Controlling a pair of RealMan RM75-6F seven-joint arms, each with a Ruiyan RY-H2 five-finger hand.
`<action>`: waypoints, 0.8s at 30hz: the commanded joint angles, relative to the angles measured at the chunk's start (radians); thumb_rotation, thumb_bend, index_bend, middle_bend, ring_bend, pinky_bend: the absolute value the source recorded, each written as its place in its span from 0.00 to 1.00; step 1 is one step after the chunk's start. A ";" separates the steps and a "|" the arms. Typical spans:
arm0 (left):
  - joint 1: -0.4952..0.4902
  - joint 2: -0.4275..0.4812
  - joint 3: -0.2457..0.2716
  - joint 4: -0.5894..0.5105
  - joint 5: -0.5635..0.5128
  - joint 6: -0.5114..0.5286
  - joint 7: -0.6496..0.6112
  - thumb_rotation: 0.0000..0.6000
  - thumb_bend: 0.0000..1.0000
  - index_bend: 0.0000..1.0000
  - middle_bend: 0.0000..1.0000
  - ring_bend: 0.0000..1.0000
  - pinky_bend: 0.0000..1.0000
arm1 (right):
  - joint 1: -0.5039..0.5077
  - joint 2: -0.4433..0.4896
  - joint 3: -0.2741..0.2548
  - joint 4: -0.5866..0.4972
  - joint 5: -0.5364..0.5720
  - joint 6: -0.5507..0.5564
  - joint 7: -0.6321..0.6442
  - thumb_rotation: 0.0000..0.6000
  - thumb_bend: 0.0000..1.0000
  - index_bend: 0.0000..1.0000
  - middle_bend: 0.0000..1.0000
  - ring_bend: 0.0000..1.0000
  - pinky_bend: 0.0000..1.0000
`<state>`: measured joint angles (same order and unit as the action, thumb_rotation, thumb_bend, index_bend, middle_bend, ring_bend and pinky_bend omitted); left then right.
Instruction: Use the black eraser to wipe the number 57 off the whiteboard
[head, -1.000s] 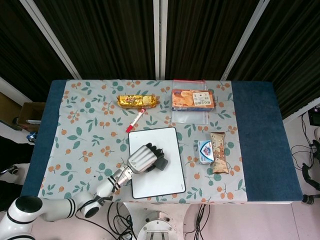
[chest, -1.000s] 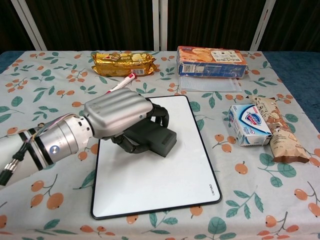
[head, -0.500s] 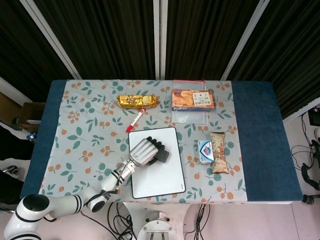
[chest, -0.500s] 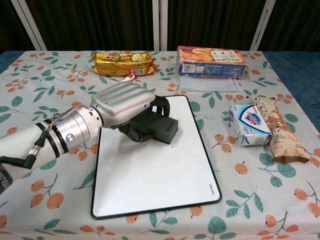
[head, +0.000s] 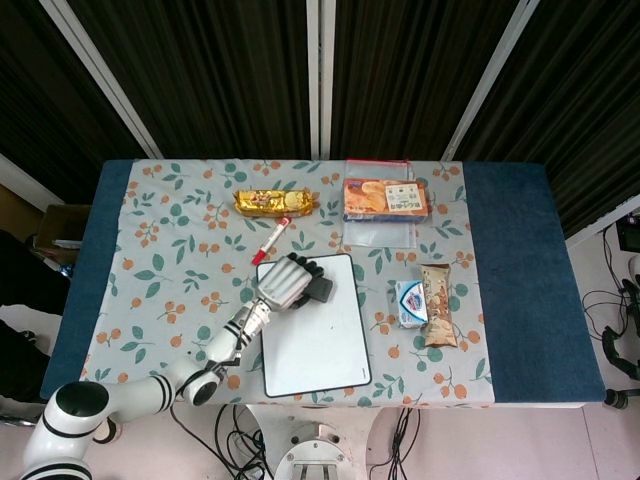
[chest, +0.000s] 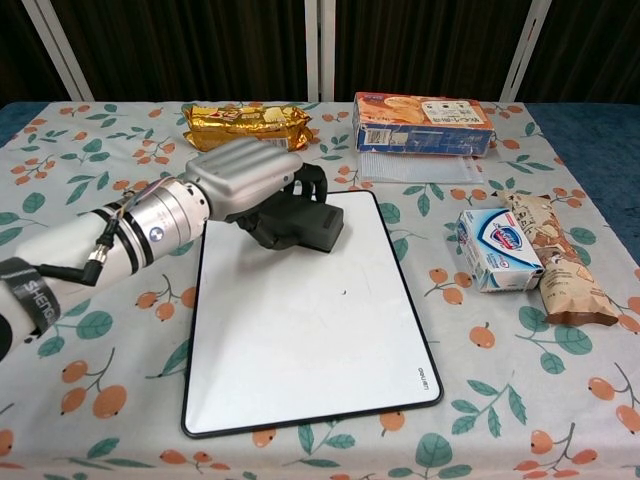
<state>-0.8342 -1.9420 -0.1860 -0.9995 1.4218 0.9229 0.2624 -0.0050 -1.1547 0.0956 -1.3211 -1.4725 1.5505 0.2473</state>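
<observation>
The whiteboard (chest: 310, 330) (head: 315, 335) lies flat on the flowered cloth in the middle of the table. Its white face shows no digits, only a tiny dark speck near the centre. My left hand (chest: 245, 180) (head: 283, 281) grips the black eraser (chest: 300, 225) (head: 319, 289) and presses it on the board's far middle part. The fingers wrap over the eraser's top, so only its right end shows. My right hand appears in neither view.
A red marker (head: 270, 240) lies just beyond the board, hidden by the hand in the chest view. A gold snack pack (chest: 245, 125), a biscuit box (chest: 422, 112) on a clear bag, a soap box (chest: 497, 248) and a brown wrapper (chest: 555, 270) lie around.
My left hand has slid the eraser away from me across the board, from its middle to its far part. The board itself has not shifted.
</observation>
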 joint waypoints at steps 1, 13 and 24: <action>-0.005 -0.002 -0.005 0.004 -0.005 0.005 -0.012 1.00 0.49 0.63 0.63 0.52 0.44 | 0.000 0.001 0.001 0.000 0.001 0.000 0.000 1.00 0.35 0.00 0.00 0.00 0.00; 0.014 0.037 0.086 -0.097 0.067 0.047 -0.033 1.00 0.49 0.64 0.63 0.53 0.45 | -0.001 0.000 0.000 0.001 -0.001 0.001 0.001 1.00 0.35 0.00 0.00 0.00 0.00; 0.050 0.072 0.161 -0.238 0.116 0.085 0.025 1.00 0.49 0.65 0.64 0.54 0.46 | -0.001 0.008 -0.003 -0.022 -0.013 0.010 -0.017 1.00 0.35 0.00 0.00 0.00 0.00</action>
<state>-0.7909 -1.8738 -0.0328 -1.2291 1.5307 1.0001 0.2811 -0.0057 -1.1474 0.0928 -1.3426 -1.4849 1.5604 0.2305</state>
